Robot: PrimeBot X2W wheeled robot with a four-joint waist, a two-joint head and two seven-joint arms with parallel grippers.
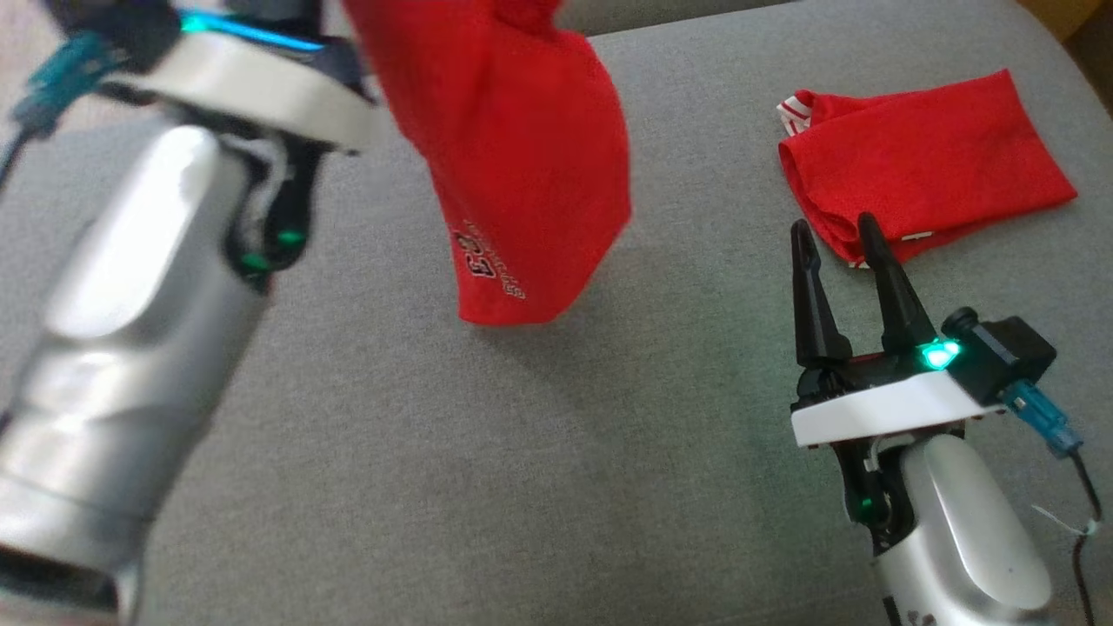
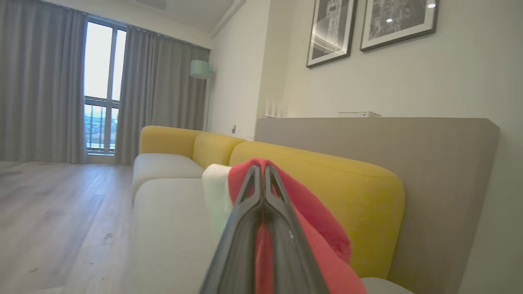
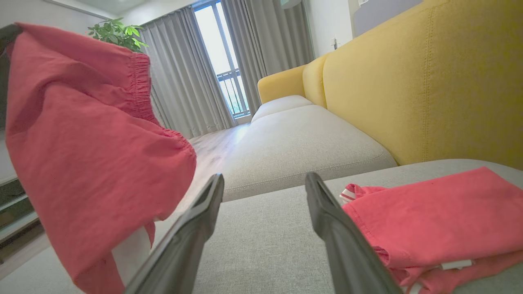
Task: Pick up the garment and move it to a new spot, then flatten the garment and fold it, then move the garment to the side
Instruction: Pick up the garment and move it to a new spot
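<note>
Red garment (image 1: 522,156) hangs over the grey sofa seat (image 1: 435,478), pinched in the jaws of the left gripper (image 2: 261,173), the right gripper (image 1: 839,239) spread and empty; seemingly mid-move, it next needs lowering onto a bare patch.

Head camera looks steeply down, close over the grey sofa seat (image 1: 522,487). Raised left wrist camera faces level along the yellow backrest (image 2: 327,183) toward the window (image 2: 100,90); right wrist camera, low over the seat, shares that backrest, window and the hanging red garment (image 3: 81,143).
</note>
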